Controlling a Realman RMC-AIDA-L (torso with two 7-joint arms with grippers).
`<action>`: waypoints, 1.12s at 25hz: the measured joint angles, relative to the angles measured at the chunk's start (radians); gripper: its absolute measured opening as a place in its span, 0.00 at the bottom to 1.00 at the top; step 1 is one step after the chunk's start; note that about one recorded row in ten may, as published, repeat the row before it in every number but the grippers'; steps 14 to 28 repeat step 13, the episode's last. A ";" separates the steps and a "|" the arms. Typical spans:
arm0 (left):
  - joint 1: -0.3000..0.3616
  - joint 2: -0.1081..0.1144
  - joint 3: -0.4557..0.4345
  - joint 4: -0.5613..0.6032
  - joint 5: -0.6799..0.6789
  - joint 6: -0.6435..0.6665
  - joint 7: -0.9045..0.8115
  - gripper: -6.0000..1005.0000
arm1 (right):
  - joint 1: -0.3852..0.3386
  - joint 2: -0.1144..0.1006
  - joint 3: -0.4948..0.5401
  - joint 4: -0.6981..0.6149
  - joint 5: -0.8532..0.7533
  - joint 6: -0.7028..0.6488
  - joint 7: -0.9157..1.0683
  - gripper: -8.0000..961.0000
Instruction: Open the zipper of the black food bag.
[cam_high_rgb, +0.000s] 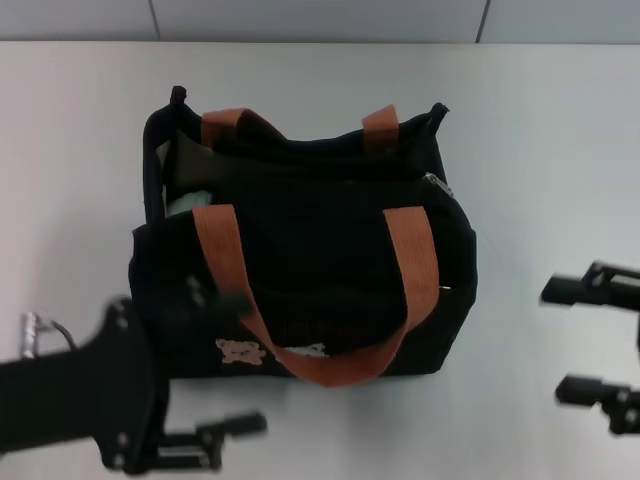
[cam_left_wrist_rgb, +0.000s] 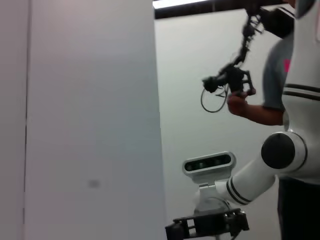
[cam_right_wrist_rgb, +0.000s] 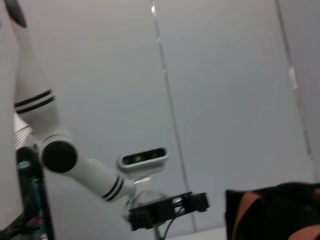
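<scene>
Left gripper, fingers spread and empty, sits just beside the near-left corner of the black food bag. The bag stands between both claws, front handle flopped down. The zipper, its silver pull toward the right gripper, appears open along the whole top. Right gripper, also spread and empty, waits apart. Advice: leave the pull where it is.

The head camera looks steeply down on the counter from close above, the black food bag at centre. Both wrist cameras face sideways toward walls: the left wrist view catches the right claw at 6 o'clock; the right wrist view catches the left claw and shares the bag with the head view.
</scene>
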 joint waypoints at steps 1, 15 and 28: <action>-0.002 -0.004 -0.010 0.002 0.014 -0.002 -0.010 0.80 | 0.001 0.003 -0.005 0.000 -0.003 0.002 0.000 0.79; -0.006 -0.015 -0.036 -0.004 0.058 -0.016 -0.025 0.80 | 0.013 0.008 -0.009 0.011 -0.005 0.019 0.000 0.79; -0.006 -0.015 -0.036 -0.004 0.058 -0.016 -0.025 0.80 | 0.013 0.008 -0.009 0.011 -0.005 0.019 0.000 0.79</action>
